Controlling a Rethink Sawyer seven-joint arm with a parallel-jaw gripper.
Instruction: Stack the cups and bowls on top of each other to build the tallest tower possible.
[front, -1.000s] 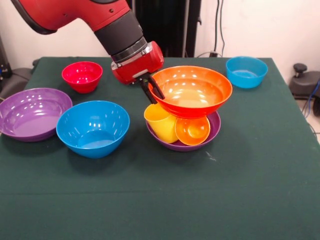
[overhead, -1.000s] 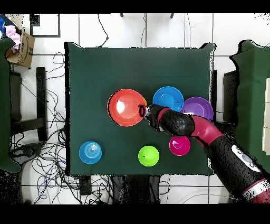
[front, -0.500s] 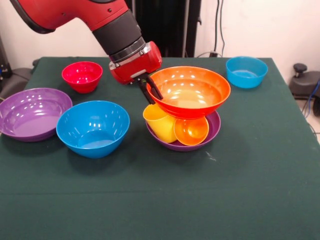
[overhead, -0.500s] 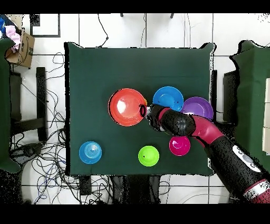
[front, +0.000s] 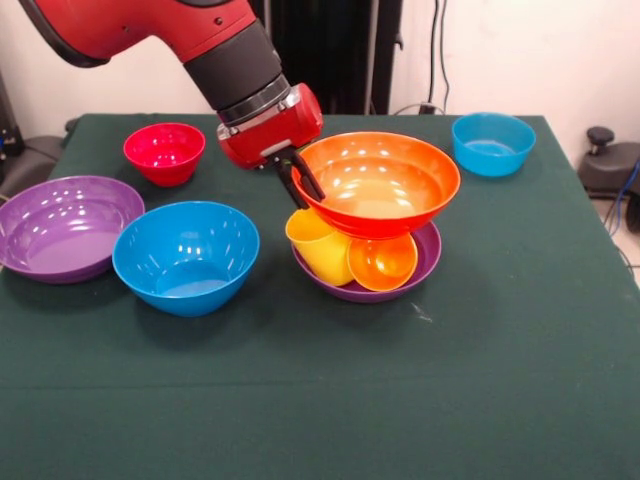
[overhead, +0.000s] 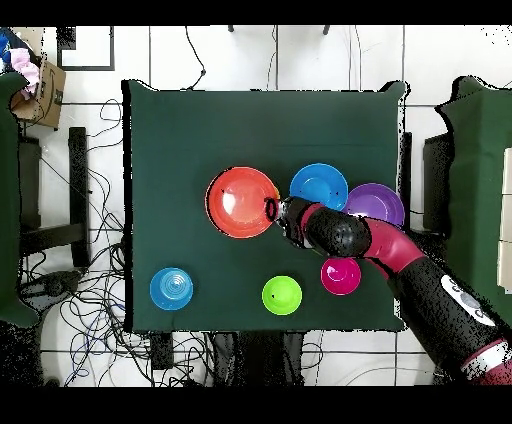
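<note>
My gripper (front: 300, 183) is shut on the rim of the large orange bowl (front: 378, 184) and holds it on top of a yellow cup (front: 318, 246) and an orange cup (front: 383, 261). Both cups lie tipped in a large purple bowl (front: 428, 252). This pile is the tower, at the table's middle. In the overhead view the orange bowl (overhead: 240, 202) hides the cups, with the gripper (overhead: 270, 209) at its right rim. A large blue bowl (front: 186, 256), a second purple bowl (front: 62, 226), a small red bowl (front: 164, 152) and a small blue bowl (front: 492, 143) stand apart.
A small light green bowl (overhead: 282, 295) shows only in the overhead view, near the robot's side. The green table (front: 320, 400) has bare cloth at the front. Cables and chairs lie round the table (overhead: 180, 130) on the floor.
The orange bowl, held by the gripper, has shifted slightly left in the front view. The other bowls have not moved.
</note>
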